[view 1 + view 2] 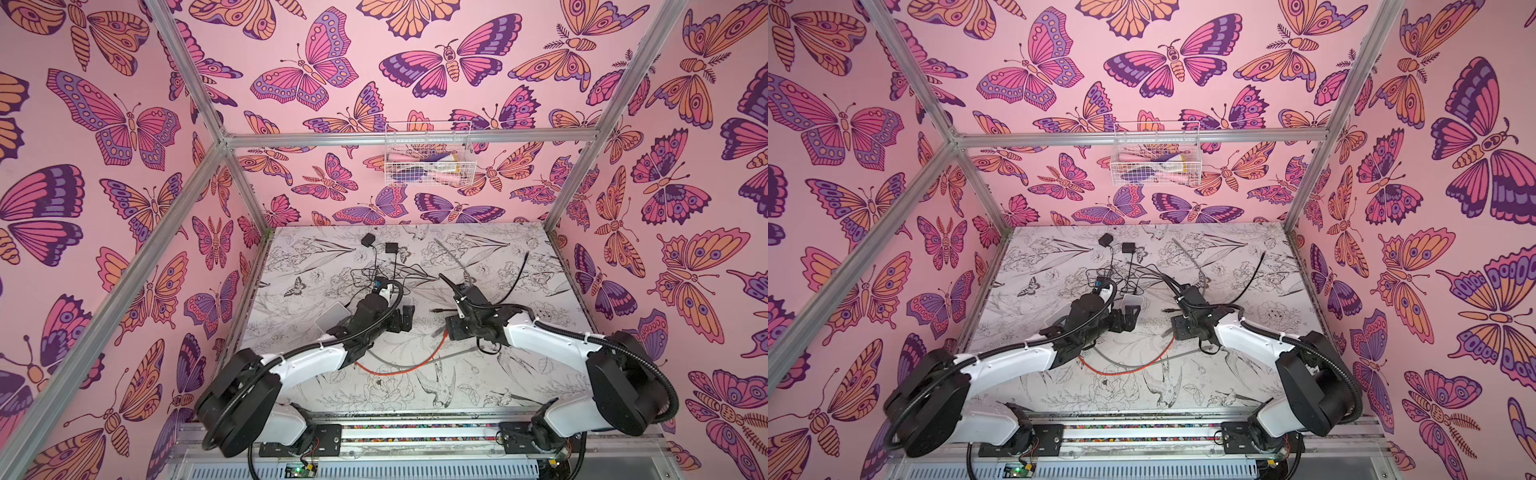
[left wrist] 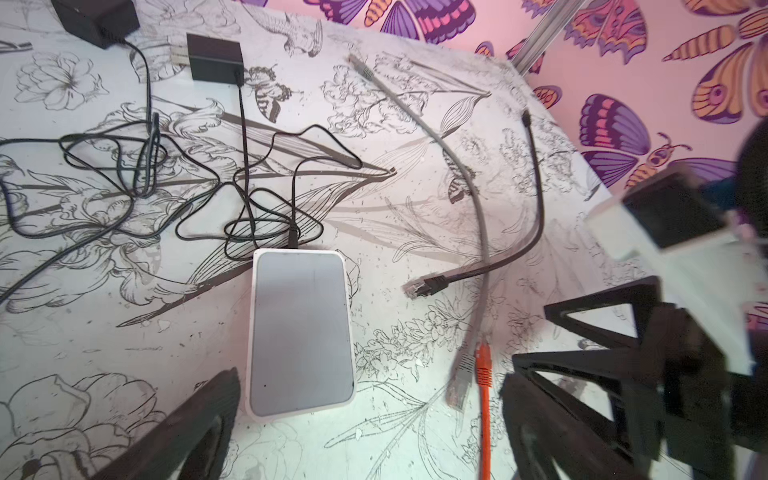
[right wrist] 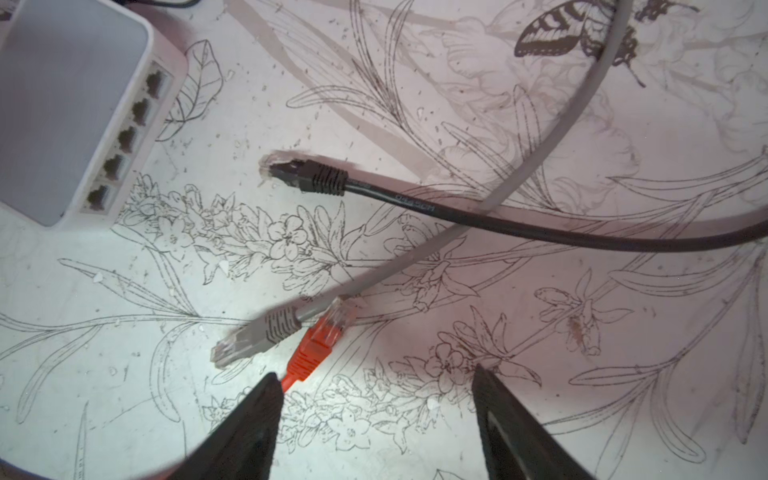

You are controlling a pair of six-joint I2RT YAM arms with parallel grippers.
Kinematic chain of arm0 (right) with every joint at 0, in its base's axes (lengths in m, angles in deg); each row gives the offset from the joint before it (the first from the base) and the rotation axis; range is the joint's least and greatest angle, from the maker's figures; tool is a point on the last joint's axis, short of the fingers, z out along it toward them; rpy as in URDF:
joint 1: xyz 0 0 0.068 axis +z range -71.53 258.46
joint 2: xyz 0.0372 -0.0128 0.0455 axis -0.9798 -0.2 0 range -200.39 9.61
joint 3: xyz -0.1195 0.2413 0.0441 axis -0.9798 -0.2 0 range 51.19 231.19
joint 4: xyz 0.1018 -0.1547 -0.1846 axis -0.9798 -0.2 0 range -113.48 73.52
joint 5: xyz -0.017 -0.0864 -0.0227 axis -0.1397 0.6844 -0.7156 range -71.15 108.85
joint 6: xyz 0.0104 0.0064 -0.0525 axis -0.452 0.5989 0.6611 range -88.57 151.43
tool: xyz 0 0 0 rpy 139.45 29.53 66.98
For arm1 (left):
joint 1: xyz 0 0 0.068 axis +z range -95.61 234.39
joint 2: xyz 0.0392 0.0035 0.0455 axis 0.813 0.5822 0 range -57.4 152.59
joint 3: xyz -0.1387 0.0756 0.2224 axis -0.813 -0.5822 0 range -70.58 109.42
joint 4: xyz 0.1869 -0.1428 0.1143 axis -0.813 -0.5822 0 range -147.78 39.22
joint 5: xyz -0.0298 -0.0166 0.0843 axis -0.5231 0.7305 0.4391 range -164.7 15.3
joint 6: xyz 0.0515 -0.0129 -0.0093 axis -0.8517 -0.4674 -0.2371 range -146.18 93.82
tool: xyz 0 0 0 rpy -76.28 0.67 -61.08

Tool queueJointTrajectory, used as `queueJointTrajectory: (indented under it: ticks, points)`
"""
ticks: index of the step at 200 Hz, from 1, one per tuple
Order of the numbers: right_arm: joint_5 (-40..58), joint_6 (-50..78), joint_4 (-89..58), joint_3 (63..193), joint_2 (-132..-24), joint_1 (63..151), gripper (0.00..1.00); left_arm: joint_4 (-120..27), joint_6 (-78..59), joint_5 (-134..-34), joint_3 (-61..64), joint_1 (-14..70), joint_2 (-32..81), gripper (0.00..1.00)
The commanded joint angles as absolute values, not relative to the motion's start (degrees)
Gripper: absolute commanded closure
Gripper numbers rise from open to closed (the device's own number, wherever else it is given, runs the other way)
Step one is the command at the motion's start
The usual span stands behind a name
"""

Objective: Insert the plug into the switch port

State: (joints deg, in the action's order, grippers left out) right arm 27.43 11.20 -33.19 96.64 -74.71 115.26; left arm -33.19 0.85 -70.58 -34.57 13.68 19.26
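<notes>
The white switch lies flat on the table, and its row of ports faces the plugs. Three plugs lie loose to one side of it: a black plug, a grey plug and an orange plug. The last two touch each other. My left gripper is open just short of the switch's near end and holds nothing. My right gripper is open above bare table, with the orange cable running past one finger. In a top view both grippers face each other mid-table.
Two black power adapters and tangled thin black wires lie behind the switch. Another flat white box sits left of my left arm. The orange cable loops toward the front. A wire basket hangs on the back wall.
</notes>
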Motion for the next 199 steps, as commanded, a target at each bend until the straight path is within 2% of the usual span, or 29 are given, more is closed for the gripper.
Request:
queueJointTrajectory:
  ticks: [1,26,47,62,83,129,165,199]
  points:
    - [29.35,9.22,-32.06,96.05,-76.16,117.53,0.26,-36.40,-0.08,-74.06,-36.08,15.10,16.47,0.00]
    - [31.64,9.03,-32.48,97.40,-78.46,121.05,0.26,-34.78,5.11,-77.03,-39.18,17.47,12.92,0.00]
    - [33.63,8.03,-32.98,98.04,-80.02,122.78,0.26,-30.10,11.77,-85.29,-42.74,21.94,12.03,0.00]
    - [34.60,7.62,-33.10,98.08,-80.11,123.65,0.25,-32.68,12.03,-88.00,-42.00,23.60,11.84,0.00]
    - [36.09,6.82,-34.34,98.10,-83.10,124.10,0.25,-38.97,9.64,-88.58,-39.49,23.63,10.62,0.00]
    - [42.83,1.89,-41.97,100.92,-88.73,123.77,0.23,-40.59,8.14,-85.04,-41.48,23.59,3.49,0.00]
    - [44.95,-3.70,-47.20,99.93,-85.84,123.65,0.21,-42.88,5.61,-82.77,-41.93,23.57,0.01,0.00]
    - [42.60,-7.89,-50.94,96.88,-81.48,123.97,0.20,-44.70,3.63,-81.81,-40.37,23.54,0.72,0.01]
